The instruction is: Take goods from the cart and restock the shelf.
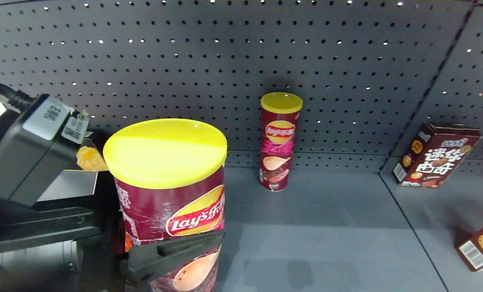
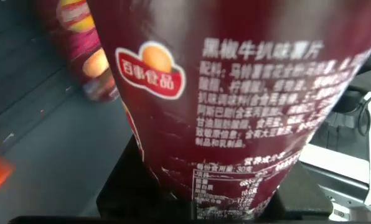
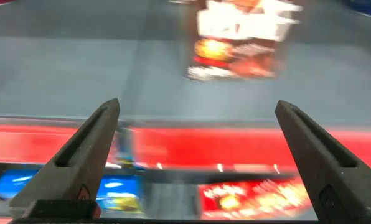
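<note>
A maroon chips can point(image 1: 168, 190) with a yellow lid point(image 1: 165, 152) is upright at the front left, above the grey shelf point(image 1: 326, 235). My left gripper point(image 1: 164, 247) is shut on its lower half; one black finger point(image 1: 172, 251) crosses the can's front and the other is hidden behind it. In the left wrist view the held can point(image 2: 248, 93) has its printed side close to the camera. A second, matching can point(image 1: 279, 142) stands on the shelf against the pegboard, also seen as the far can point(image 2: 83, 37). My right gripper point(image 3: 198, 106) is open and holds nothing.
A brown cookie box point(image 1: 436, 156) leans against the back wall at the right, and another box point(image 1: 482, 245) lies nearer the front right edge. The right wrist view has a box point(image 3: 241, 40) on a shelf, a red shelf edge strip point(image 3: 192, 146) and packets point(image 3: 254, 196) below.
</note>
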Motion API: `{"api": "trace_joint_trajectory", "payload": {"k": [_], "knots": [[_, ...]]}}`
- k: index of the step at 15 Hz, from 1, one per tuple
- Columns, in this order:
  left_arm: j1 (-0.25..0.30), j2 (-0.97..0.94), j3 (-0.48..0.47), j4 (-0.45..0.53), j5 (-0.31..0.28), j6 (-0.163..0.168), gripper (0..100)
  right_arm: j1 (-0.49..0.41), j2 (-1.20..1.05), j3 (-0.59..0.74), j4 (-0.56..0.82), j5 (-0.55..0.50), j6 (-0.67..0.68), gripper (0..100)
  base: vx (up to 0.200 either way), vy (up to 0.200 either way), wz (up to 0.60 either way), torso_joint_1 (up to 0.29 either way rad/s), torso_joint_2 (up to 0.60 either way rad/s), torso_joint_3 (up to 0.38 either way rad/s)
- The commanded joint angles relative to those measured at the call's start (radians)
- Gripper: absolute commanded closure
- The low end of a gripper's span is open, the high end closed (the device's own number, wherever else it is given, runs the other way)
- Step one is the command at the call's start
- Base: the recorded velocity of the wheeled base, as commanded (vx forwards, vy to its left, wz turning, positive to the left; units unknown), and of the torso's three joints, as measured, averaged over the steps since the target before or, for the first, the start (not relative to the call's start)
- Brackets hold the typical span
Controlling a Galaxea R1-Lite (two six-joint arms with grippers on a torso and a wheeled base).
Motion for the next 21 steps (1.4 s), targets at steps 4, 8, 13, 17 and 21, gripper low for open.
{"api": "trace_joint_trajectory", "payload": {"k": [4, 8, 13, 17, 21], "knots": [[0.005, 0.000, 0.002, 0.001, 0.002, -0.002, 100, 0.001, 0.000, 0.000, 0.000, 0.001, 0.000, 0, 0.000, 0.000, 0.00, 0.000, 0.00, 0.000], [0.007, -0.001, 0.022, -0.001, 0.002, -0.003, 100, 0.001, 0.000, 0.000, 0.000, 0.001, 0.000, 0, 0.000, 0.000, 0.00, 0.000, 0.00, 0.000], [0.007, -0.006, 0.035, -0.002, 0.006, -0.005, 100, -0.001, 0.000, 0.000, 0.000, -0.001, 0.000, 0, 0.000, 0.000, 0.00, 0.000, 0.00, 0.000], [0.007, -0.021, 0.048, -0.005, 0.012, -0.003, 100, 0.001, 0.000, 0.000, 0.000, -0.001, 0.000, 0, 0.000, 0.000, 0.00, 0.000, 0.00, 0.000], [0.007, -0.065, 0.050, -0.005, 0.028, -0.003, 100, -0.001, 0.000, 0.000, 0.002, 0.001, -0.003, 0, 0.000, 0.000, 0.00, 0.000, 0.00, 0.000]]}}
